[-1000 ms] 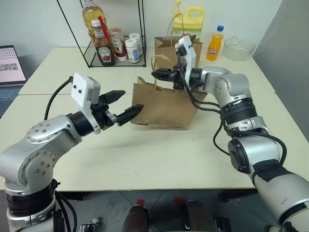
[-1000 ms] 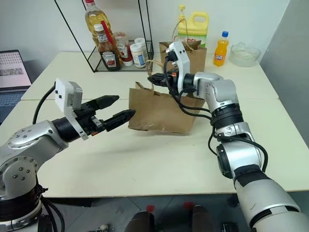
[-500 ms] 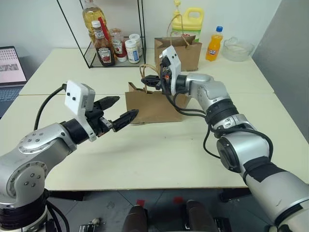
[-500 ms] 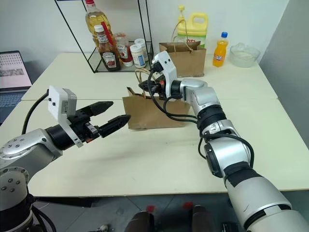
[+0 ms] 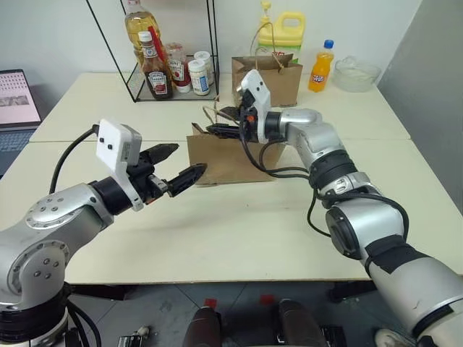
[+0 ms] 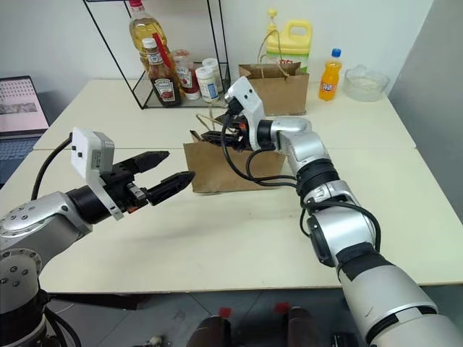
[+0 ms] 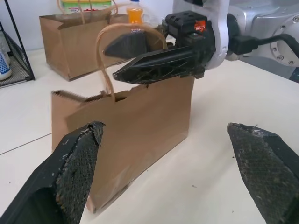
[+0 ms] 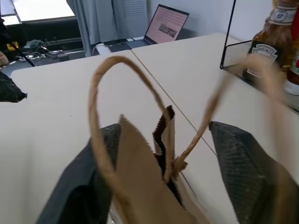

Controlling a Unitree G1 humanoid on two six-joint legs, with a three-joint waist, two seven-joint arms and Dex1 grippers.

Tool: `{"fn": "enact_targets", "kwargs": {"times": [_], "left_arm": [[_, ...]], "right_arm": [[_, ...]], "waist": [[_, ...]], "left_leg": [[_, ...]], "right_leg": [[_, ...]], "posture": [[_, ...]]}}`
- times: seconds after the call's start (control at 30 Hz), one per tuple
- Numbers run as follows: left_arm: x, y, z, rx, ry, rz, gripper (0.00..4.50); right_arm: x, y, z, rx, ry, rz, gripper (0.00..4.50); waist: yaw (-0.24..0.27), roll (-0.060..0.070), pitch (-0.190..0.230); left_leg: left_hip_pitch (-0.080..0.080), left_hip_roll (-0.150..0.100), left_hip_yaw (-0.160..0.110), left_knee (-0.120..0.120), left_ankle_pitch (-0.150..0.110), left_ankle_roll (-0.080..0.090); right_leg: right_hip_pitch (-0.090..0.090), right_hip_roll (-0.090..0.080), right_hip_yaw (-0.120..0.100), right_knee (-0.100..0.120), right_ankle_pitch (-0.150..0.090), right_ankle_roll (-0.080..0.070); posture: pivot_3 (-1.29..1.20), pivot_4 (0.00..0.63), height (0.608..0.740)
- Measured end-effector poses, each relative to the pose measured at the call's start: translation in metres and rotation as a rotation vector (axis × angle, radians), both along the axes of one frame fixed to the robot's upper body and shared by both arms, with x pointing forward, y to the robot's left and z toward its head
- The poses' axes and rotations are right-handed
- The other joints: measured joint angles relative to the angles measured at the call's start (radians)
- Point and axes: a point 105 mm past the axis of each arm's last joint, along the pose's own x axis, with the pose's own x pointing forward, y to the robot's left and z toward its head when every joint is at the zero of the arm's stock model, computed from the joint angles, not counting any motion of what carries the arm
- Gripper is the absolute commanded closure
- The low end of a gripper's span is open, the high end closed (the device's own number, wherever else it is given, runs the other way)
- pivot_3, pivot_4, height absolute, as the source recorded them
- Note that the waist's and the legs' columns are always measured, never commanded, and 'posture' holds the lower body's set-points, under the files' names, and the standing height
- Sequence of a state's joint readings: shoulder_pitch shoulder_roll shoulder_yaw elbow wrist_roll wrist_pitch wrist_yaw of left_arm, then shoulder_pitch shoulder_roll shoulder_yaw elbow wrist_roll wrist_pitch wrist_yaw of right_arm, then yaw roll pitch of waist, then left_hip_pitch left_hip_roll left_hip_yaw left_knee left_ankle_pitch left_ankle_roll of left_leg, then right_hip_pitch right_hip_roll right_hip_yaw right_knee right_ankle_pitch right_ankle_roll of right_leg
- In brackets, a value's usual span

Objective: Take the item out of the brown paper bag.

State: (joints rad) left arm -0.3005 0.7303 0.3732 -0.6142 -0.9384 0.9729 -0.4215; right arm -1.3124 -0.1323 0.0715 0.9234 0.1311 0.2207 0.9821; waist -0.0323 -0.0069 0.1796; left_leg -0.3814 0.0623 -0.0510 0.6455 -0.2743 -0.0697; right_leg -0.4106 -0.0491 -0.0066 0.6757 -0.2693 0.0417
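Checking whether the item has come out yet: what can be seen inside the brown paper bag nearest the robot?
Nothing of its contents. The brown paper bag stands upright with the right gripper open at its mouth; in the right wrist view, only a dark gap shows between the paper walls. The walls hide anything inside.

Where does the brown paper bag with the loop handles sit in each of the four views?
Left eye view: brown paper bag at centre, under the right pincer.
Right eye view: bag left of centre, ahead of the left pincer.
Left wrist view: bag standing between that pincer's fingers.
Right wrist view: the bag's open top and handles close up between the fingers.
Shared landmark: the second brown bag behind.
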Motion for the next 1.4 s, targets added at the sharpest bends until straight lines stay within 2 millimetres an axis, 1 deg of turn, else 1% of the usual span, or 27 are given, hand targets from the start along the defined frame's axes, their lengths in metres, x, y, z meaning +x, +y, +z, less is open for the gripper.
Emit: {"fn": "enact_targets", "kwargs": {"times": [0.03,0.13,0.27,0.4,0.5,0.57,0.6,0.67,0.73,0.77,0.8,0.83,0.87,0.9,0.93,1.03,1.1,1.23,1.3,1.4], "left_arm": [[0.001,-0.001,0.001,0.001,-0.002,-0.008,0.0],[0.003,-0.003,0.002,0.011,-0.006,-0.029,0.0],[0.01,-0.001,0.001,0.025,0.007,-0.048,0.0],[0.017,0.001,0.004,0.048,0.005,-0.071,0.0],[0.024,0.009,0.008,0.07,-0.005,-0.074,0.0],[0.032,0.02,0.012,0.088,-0.01,-0.059,0.0],[0.039,0.028,0.014,0.105,-0.014,-0.043,0.0],[0.052,0.039,0.021,0.121,-0.039,-0.008,0.0],[0.069,0.046,0.029,0.135,-0.077,0.023,0.0],[0.082,0.045,0.035,0.134,-0.104,0.033,0.0],[0.095,0.047,0.042,0.135,-0.132,0.055,0.0],[0.111,0.046,0.05,0.132,-0.16,0.074,0.0],[0.12,0.046,0.054,0.138,-0.179,0.087,0.0],[0.13,0.043,0.058,0.148,-0.196,0.092,0.0],[0.139,0.039,0.059,0.16,-0.208,0.097,0.0],[0.168,0.025,0.057,0.225,-0.231,0.128,0.0],[0.181,0.017,0.053,0.274,-0.244,0.157,0.0],[0.196,0.001,0.048,0.369,-0.267,0.232,0.0],[0.2,-0.01,0.039,0.427,-0.269,0.235,0.0],[0.201,-0.03,0.02,0.513,-0.251,0.177,0.0]], "right_arm": [[0.0,-0.004,0.002,-0.006,-0.015,-0.003,0.04],[-0.003,-0.017,0.006,-0.045,-0.064,0.004,0.04],[-0.009,-0.038,-0.001,-0.1,-0.074,-0.005,0.04],[-0.017,-0.05,-0.004,-0.139,-0.088,-0.022,0.04],[-0.02,-0.067,0.005,-0.143,-0.129,-0.089,0.04],[-0.026,-0.083,0.013,-0.1,-0.15,-0.165,0.04],[-0.031,-0.092,0.015,-0.077,-0.164,-0.212,0.04],[-0.04,-0.103,0.013,-0.038,-0.173,-0.282,0.04],[-0.052,-0.107,0.003,-0.013,-0.163,-0.338,0.04],[-0.06,-0.109,-0.004,0.0,-0.158,-0.377,0.04],[-0.068,-0.107,-0.014,0.014,-0.142,-0.398,0.04],[-0.077,-0.107,-0.026,0.028,-0.123,-0.431,0.04],[-0.082,-0.104,-0.036,0.034,-0.099,-0.441,0.04],[-0.087,-0.104,-0.044,0.039,-0.08,-0.466,0.04],[-0.091,-0.105,-0.048,0.048,-0.071,-0.496,0.04],[-0.102,-0.11,-0.049,0.088,-0.092,-0.596,0.04],[-0.107,-0.116,-0.054,0.086,-0.096,-0.653,0.04],[-0.112,-0.128,-0.062,0.078,-0.082,-0.746,0.04],[-0.113,-0.132,-0.062,0.078,-0.086,-0.776,0.04],[-0.114,-0.136,-0.057,0.087,-0.103,-0.808,0.04]], "waist": [[0.0,0.0,0.0],[0.0,0.0,0.0],[0.0,0.0,0.0],[0.0,0.0,0.001],[0.0,-0.001,0.001],[0.001,-0.001,0.002],[0.002,-0.001,0.002],[0.005,-0.002,0.002],[0.006,-0.002,0.002],[0.011,-0.004,0.002],[0.013,-0.005,0.003],[0.021,-0.005,0.003],[0.021,-0.006,0.003],[0.021,-0.006,0.003],[0.021,-0.006,0.003],[0.019,-0.006,0.003],[0.017,-0.007,0.004],[0.004,-0.009,0.005],[0.001,-0.01,0.006],[0.001,-0.01,0.006]], "left_leg": [[0.0,0.0,0.0,0.0,0.0,0.0],[0.0,0.0,0.0,0.0,0.0,0.0],[0.0,0.0,0.0,0.0,0.0,0.0],[0.0,0.0,0.0,0.0,0.0,0.0],[0.0,0.0,0.0,0.0,0.0,0.0],[0.0,0.0,0.0,-0.001,0.0,0.0],[0.0,0.0,-0.001,-0.001,0.0,0.0],[-0.001,0.0,-0.001,-0.001,0.0,0.0],[-0.001,0.0,-0.001,0.0,0.0,0.0],[-0.001,0.0,-0.001,0.0,0.0,-0.001],[-0.001,0.0,-0.002,0.0,0.0,-0.001],[-0.001,0.0,-0.002,0.0,0.001,-0.001],[-0.001,0.0,-0.002,0.0,0.001,-0.001],[-0.002,-0.001,-0.002,0.0,0.001,-0.001],[-0.002,-0.001,-0.001,0.0,0.001,-0.001],[-0.002,-0.001,-0.002,0.0,0.001,-0.001],[-0.003,-0.001,-0.002,-0.001,0.001,-0.001],[-0.003,-0.001,-0.002,-0.001,0.001,-0.001],[-0.003,-0.001,-0.002,-0.001,0.001,-0.001],[-0.002,-0.001,-0.002,-0.001,0.001,-0.001]], "right_leg": [[0.0,0.0,0.0,0.0,0.0,0.0],[0.0,0.0,0.0,0.0,0.0,0.0],[0.0,0.0,0.0,0.0,0.0,0.0],[0.0,0.0,0.0,0.0,0.0,0.0],[-0.001,0.0,0.0,0.0,0.0,0.0],[-0.001,0.0,0.0,-0.001,0.0,0.0],[-0.001,0.0,-0.001,-0.001,0.0,0.0],[-0.001,0.0,-0.001,-0.001,0.0,0.0],[0.0,0.0,-0.001,-0.001,0.0,0.0],[0.0,0.0,-0.002,0.0,0.0,0.0],[0.0,0.001,-0.002,0.0,0.0,0.0],[0.0,0.001,-0.003,0.0,0.0,0.0],[-0.001,0.001,-0.002,0.0,0.0,0.0],[0.0,0.001,-0.001,0.0,0.0,0.0],[0.0,0.001,-0.001,-0.001,0.0,0.0],[-0.001,0.001,-0.002,-0.002,0.0,0.0],[-0.001,0.001,-0.002,-0.003,0.0,0.0],[-0.001,0.001,-0.002,-0.003,0.0,0.0],[-0.001,0.001,-0.002,-0.003,0.0,0.0],[-0.001,0.001,-0.002,-0.002,-0.001,0.0]], "posture": [[0.0,0.15,0.74],[0.0,0.15,0.74],[0.0,0.15,0.74],[0.0,0.15,0.74],[0.0,0.15,0.74],[0.0,0.15,0.74],[0.0,0.15,0.74],[0.0,0.15,0.74],[0.0,0.15,0.74],[0.0,0.15,0.74],[0.0,0.15,0.74],[0.0,0.15,0.74],[0.0,0.15,0.74],[0.0,0.15,0.74],[0.0,0.15,0.74],[0.0,0.15,0.74],[0.0,0.15,0.74],[0.0,0.15,0.74],[0.0,0.15,0.74],[0.0,0.15,0.74]]}}
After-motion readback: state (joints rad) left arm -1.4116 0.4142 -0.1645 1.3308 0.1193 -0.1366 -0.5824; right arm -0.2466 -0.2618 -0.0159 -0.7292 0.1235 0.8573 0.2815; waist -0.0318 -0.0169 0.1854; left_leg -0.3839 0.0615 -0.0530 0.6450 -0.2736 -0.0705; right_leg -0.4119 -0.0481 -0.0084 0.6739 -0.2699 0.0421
